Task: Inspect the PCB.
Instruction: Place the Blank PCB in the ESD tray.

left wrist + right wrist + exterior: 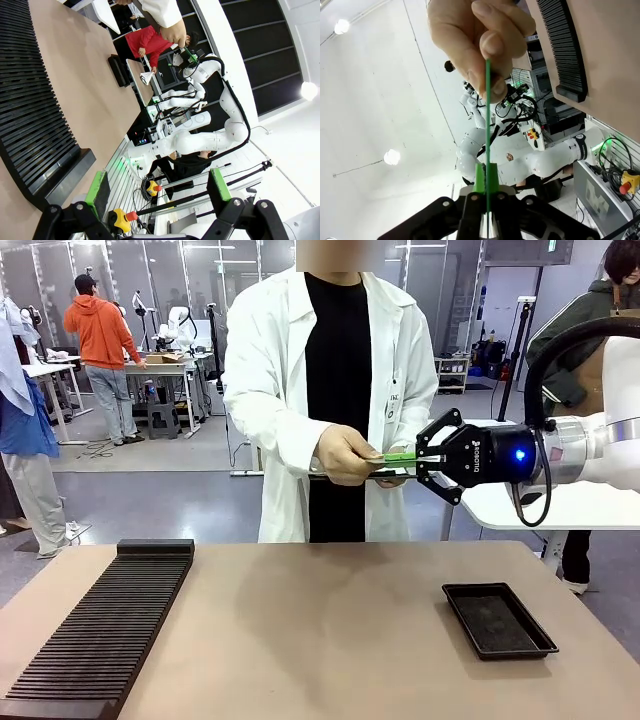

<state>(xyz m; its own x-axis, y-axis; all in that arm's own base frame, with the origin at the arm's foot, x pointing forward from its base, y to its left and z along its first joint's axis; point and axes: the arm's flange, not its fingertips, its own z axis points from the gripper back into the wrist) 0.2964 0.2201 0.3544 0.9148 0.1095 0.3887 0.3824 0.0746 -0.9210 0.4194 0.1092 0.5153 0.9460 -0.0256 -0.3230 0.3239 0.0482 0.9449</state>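
You see the PCB, a thin flat board, bright green beside the right claw, which is black with green pads. The table is plain tan. The ribbed plastic rack and shallow rectangular tray are matte black. The person's lab coat is white over a black shirt.

You see the PCB in the front view only as a thin green sliver. One end disappears into the person's hand, the other between the pads of the right pincer. In the right wrist view it stands edge-on, so you can't read its face, and the hand pinching it is cut by the top edge. Little of the person's other hand shows behind the pincer. The right arm runs off the picture's right side. The slotted black rack on the surface is clipped at the bottom left corner — its near end can't be judged. In the left wrist view the left pincer is cut by the bottom edge below its fingers.
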